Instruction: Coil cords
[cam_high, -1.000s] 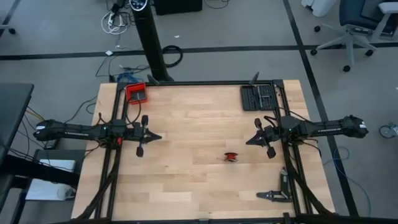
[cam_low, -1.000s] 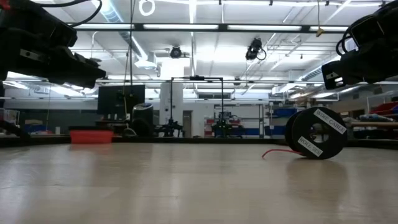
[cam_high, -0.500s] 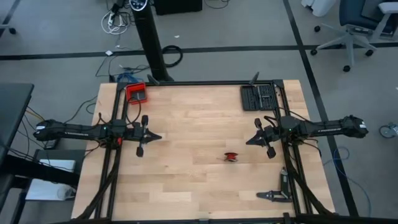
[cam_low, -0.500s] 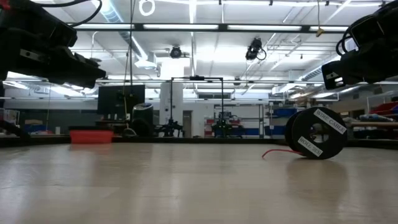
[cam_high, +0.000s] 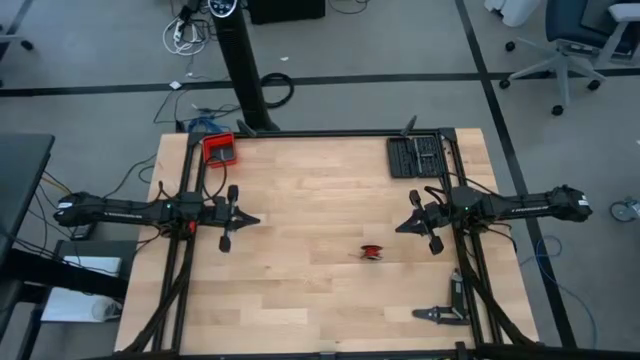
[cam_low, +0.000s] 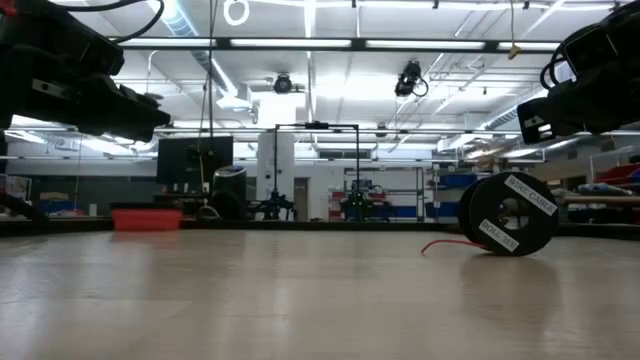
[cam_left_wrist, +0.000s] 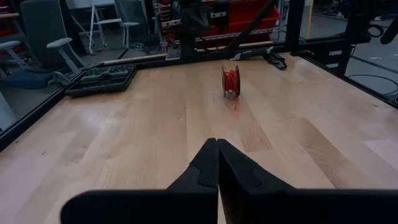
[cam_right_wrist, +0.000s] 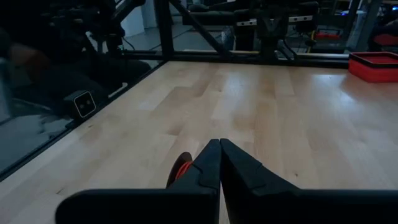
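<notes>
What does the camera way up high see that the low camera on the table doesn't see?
Only the high view shows the whole wooden table, the black tool tray at a far corner, the floor around it with an office chair, and both shut grippers, left gripper and right gripper, apart from the spool.

Only the low view shows the room's ceiling lights and the white labels on the spool's side.

Both show the spool of red cord and the red tray.

— Where are your cameras looking from?
— One is staring straight down over my whole desk (cam_high: 320, 200); another is skimming level across it.
— And the wrists?
— Each is peering forward, sharing the red spool (cam_left_wrist: 231, 81).
</notes>
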